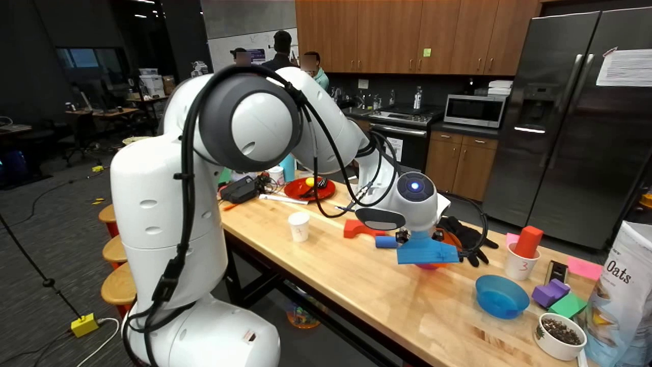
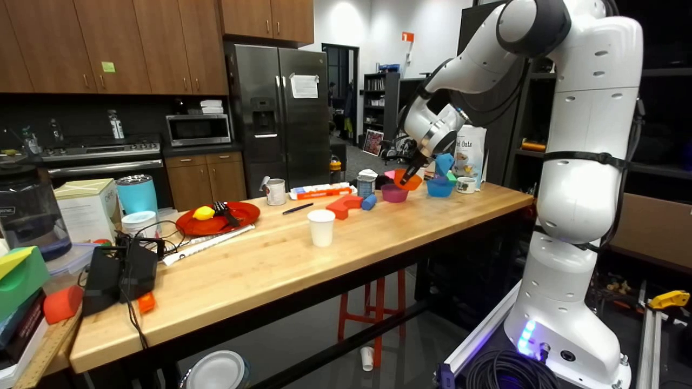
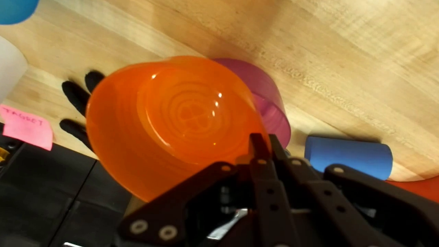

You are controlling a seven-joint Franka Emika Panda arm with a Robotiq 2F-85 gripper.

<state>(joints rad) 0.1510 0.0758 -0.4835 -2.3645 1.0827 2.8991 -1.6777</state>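
Observation:
My gripper (image 3: 267,139) is shut on the rim of an orange bowl (image 3: 192,113) in the wrist view. The bowl hangs tilted above the table and its inside faces the wrist camera. A magenta bowl (image 3: 272,106) stands on the table under and partly behind it. In an exterior view the gripper (image 2: 406,178) points down at the orange bowl (image 2: 415,182), just above the magenta bowl (image 2: 394,194). A blue cylinder (image 3: 348,156) lies beside the magenta bowl. A blue bowl (image 1: 501,296) stands nearby. In that exterior view a blue wrist part hides the jaws.
A black glove (image 1: 464,235), a cup marked 3 (image 1: 520,266) holding a red block, and an oats bag (image 1: 619,295) are near the bowls. A red arch block (image 2: 344,205), a white paper cup (image 2: 321,229) and a red plate (image 2: 246,213) stand further along the table.

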